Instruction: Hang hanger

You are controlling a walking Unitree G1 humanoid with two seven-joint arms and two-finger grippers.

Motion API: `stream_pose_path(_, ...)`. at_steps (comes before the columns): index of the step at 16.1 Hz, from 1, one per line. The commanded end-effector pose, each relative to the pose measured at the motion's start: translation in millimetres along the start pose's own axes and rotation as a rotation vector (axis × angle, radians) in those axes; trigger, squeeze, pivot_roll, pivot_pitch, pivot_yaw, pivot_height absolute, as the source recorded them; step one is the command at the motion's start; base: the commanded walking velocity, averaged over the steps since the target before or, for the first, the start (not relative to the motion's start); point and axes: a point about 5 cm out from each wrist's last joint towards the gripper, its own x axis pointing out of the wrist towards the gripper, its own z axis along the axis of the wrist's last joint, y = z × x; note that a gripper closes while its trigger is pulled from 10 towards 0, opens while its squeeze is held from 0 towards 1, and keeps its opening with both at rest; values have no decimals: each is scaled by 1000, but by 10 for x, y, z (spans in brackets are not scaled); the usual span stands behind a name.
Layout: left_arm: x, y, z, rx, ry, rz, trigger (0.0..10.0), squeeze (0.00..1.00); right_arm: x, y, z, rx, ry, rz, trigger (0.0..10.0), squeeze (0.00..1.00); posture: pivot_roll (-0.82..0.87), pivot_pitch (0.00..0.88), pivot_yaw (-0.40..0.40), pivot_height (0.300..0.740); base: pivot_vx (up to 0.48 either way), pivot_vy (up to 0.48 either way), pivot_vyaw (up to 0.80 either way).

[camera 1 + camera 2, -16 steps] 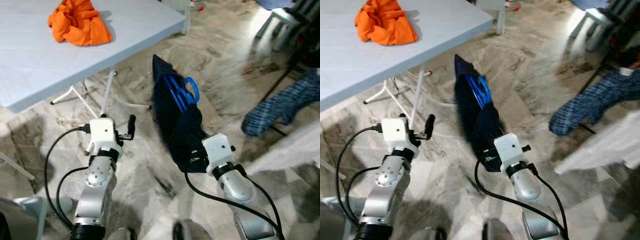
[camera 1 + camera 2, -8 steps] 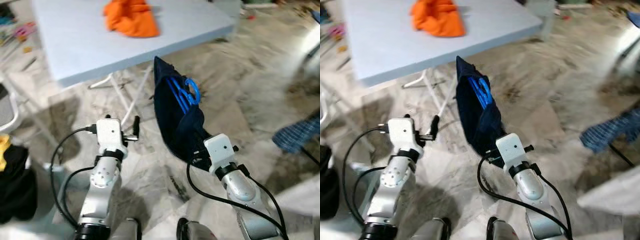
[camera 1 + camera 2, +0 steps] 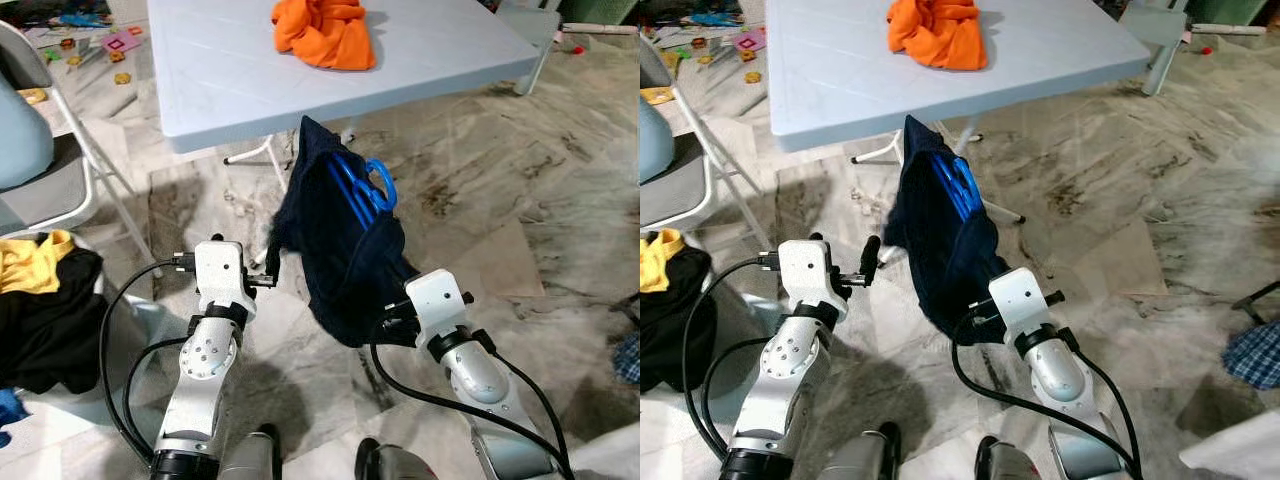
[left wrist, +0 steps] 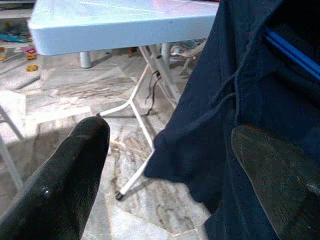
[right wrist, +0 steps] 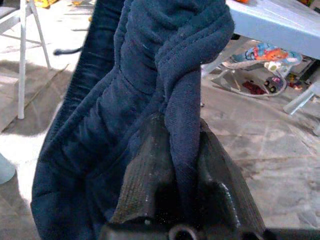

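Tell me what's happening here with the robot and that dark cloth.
The right tool is shut on a navy garment with a blue hanger inside it, holding it up above the floor in front of the table. The left tool is open beside the garment, not gripping it.

A navy garment [image 3: 345,270] wraps a blue hanger [image 3: 366,188]; orange cloth [image 3: 325,32] tops a pale-blue table [image 3: 230,70].

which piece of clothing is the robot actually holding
The navy garment on the blue hanger, pinched by the right pincer. The orange one lies on the table.
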Motion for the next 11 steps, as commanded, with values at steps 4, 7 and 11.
stream_pose_path(4, -28, -28, -7, -8, 6, -25, 10000, 0, 1, -34, 85, 3, -42, -19, 10000, 0, -50, 244, -31, 740, 0, -351, 0)
stream_pose_path(7, -56, -65, -34, -10, 14, -34, 10000, 0, -21, -6, 59, 6, -35, -6, 10000, 0, -47, 228, -32, 740, 0, -372, 0)
stream_pose_path(11, -50, -114, -68, -47, 27, -47, 10000, 0, -15, 4, 55, 8, -35, 3, 10000, 0, -49, 209, -31, 740, 0, -257, 0)
